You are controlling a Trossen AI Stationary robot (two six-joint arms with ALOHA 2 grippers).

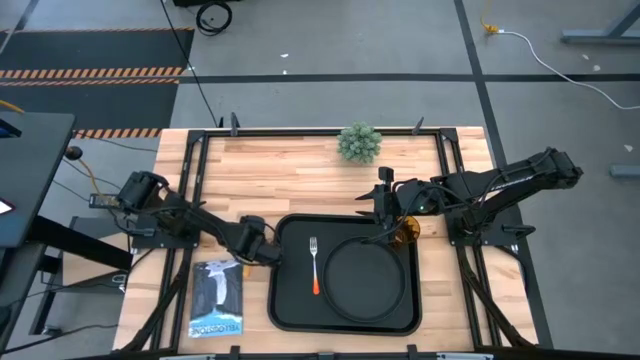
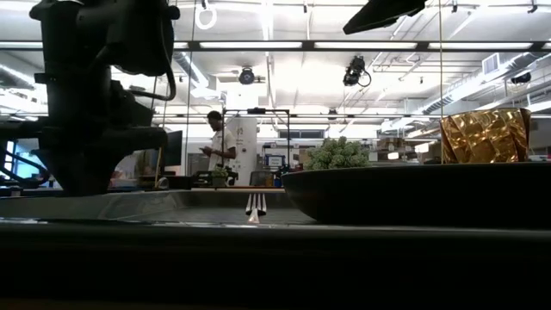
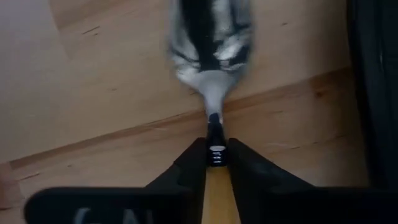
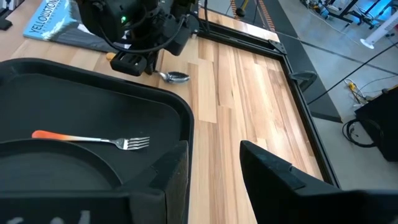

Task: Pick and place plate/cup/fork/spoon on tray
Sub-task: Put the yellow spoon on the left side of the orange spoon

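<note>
Orange-handled spoon [image 3: 210,74] pinched in left pincer [image 3: 216,163] on desk [image 1: 290,175] beside tray [image 1: 295,300], fork [image 1: 315,266] and plate [image 1: 368,280] already in; next lift over rim; right pincer [image 4: 214,165] gapes over tray.

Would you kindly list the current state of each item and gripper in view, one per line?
tray: flat on the table, holding plate and fork.
plate: in the tray.
fork: lying in the tray beside the plate.
cup: upright, in the tray.
spoon: held over bare table.
left gripper: shut on the spoon's handle.
right gripper: open, empty.
</note>
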